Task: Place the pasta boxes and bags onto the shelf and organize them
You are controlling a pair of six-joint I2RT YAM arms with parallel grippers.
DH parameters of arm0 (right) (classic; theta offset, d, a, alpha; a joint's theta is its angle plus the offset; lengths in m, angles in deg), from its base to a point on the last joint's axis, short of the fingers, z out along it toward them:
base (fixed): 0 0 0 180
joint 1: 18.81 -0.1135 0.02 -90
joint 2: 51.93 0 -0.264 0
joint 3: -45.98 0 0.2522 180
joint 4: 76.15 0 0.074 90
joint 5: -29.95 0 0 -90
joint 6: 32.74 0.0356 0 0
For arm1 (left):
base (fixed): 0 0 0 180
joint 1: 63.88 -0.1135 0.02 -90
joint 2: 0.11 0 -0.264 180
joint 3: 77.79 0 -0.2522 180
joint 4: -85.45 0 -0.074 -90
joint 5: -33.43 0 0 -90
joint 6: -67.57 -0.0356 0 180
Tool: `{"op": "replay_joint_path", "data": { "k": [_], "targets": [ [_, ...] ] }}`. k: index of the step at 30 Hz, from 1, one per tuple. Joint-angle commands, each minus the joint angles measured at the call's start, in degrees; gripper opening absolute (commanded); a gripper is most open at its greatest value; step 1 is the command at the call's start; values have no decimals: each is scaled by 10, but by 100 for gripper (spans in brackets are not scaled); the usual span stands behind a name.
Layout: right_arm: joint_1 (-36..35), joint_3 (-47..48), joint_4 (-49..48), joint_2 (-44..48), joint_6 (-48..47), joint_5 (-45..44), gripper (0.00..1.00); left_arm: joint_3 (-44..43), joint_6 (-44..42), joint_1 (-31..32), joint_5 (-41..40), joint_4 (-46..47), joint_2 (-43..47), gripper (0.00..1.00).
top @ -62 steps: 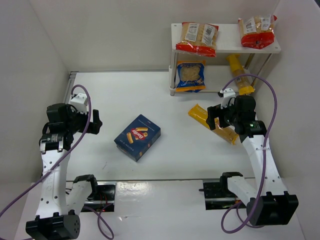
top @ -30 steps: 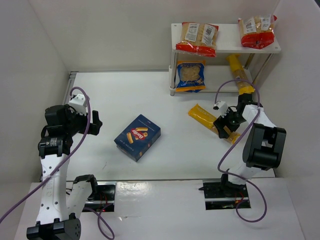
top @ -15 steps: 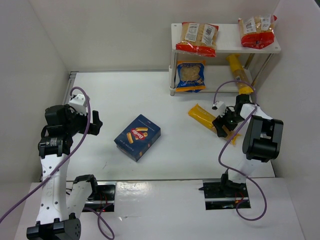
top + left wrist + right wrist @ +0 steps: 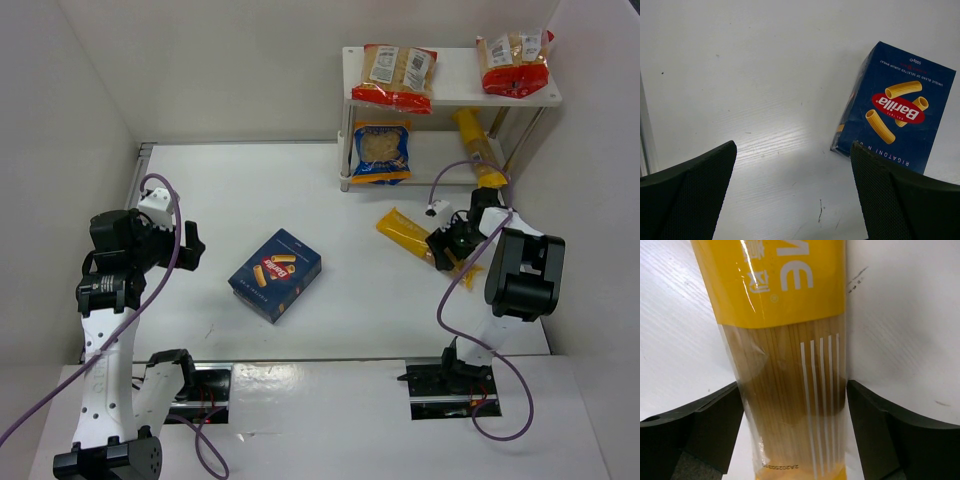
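Note:
A long yellow-orange spaghetti bag point(image 4: 403, 230) lies flat on the table, right of centre. My right gripper point(image 4: 450, 250) is low over its near end. In the right wrist view the open jaws stand on either side of the bag point(image 4: 790, 365), their fingers point(image 4: 875, 430) at its edges without squeezing it. The dark-blue pasta box point(image 4: 275, 274) lies flat mid-table. My left gripper point(image 4: 190, 245) is open and empty, left of the box point(image 4: 895, 115). The white shelf point(image 4: 455, 75) stands at the back right.
Two red-edged pasta bags point(image 4: 397, 75) point(image 4: 515, 60) lie on the shelf's top board. A blue-edged bag point(image 4: 381, 150) and a second spaghetti bag point(image 4: 478, 150) lie on the lower level. White walls close in the table on the left, back and right.
My right arm has folded down and brought its gripper lower, onto the near end of the spaghetti bag, jaws straddling it. The left arm has barely moved.

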Motion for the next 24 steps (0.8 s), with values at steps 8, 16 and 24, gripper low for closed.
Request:
{"op": "replay_joint_path", "data": {
  "k": [8, 16, 24],
  "targets": [
    [-23, 4, -22, -5, 1, -62, 50, -1, -4, -4, 11, 12, 2, 100],
    [-36, 10, 36, 29, 11, -4, 0, -1, -4, -4, 11, 12, 2, 100],
    [-41, 27, 66, 161, 75, 102, 0, -1, -4, -4, 11, 12, 2, 100]
  ]
}}
